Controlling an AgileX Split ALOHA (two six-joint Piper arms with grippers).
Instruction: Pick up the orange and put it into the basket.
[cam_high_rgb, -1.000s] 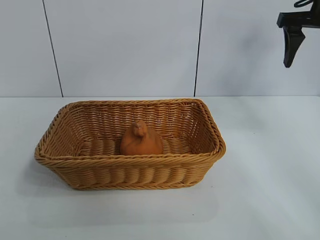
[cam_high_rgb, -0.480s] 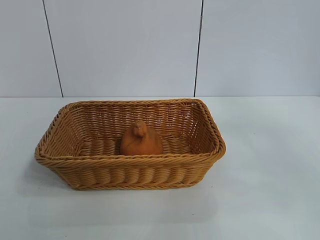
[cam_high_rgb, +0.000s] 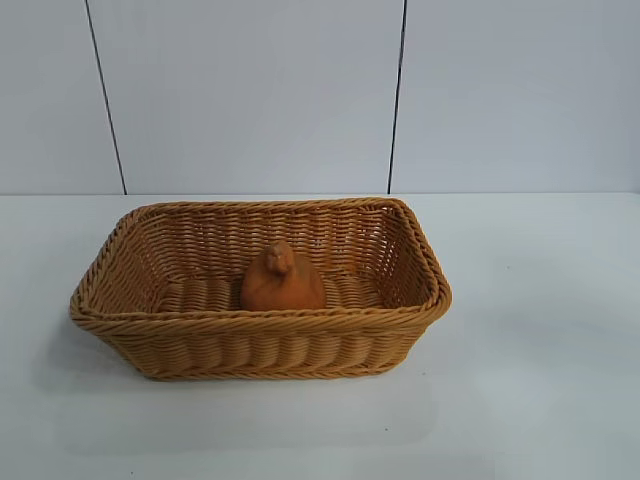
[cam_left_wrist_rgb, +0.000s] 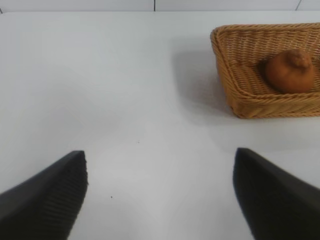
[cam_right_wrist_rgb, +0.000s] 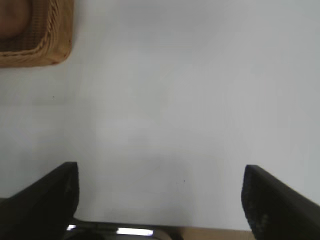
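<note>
Exterior view: a white worktop (cam_high_rgb: 540, 330) meets a pale wall (cam_high_rgb: 250, 90) of flat panels divided by two dark vertical seams. The basket (cam_high_rgb: 260, 345) stands left of the worktop's centre, its long side toward the camera and its far rim near the worktop's back edge. It casts a soft shadow on the surface to its left and front. The orange (cam_high_rgb: 282, 280) lies inside the basket, on the woven floor against the near wall, knobbed top upward. No arm appears in this view.

Left wrist view: the left hand (cam_left_wrist_rgb: 160, 195) hangs above bare worktop, fingers spread wide with nothing between them. Ahead of it, well apart, one corner of the basket shows with the orange inside. A few tiny dark specks mark the white surface.

Right wrist view: the right hand (cam_right_wrist_rgb: 160, 195) is likewise spread wide and empty over bare worktop. One basket corner lies well beyond its fingers. A strip of the worktop's edge shows beneath the hand.
</note>
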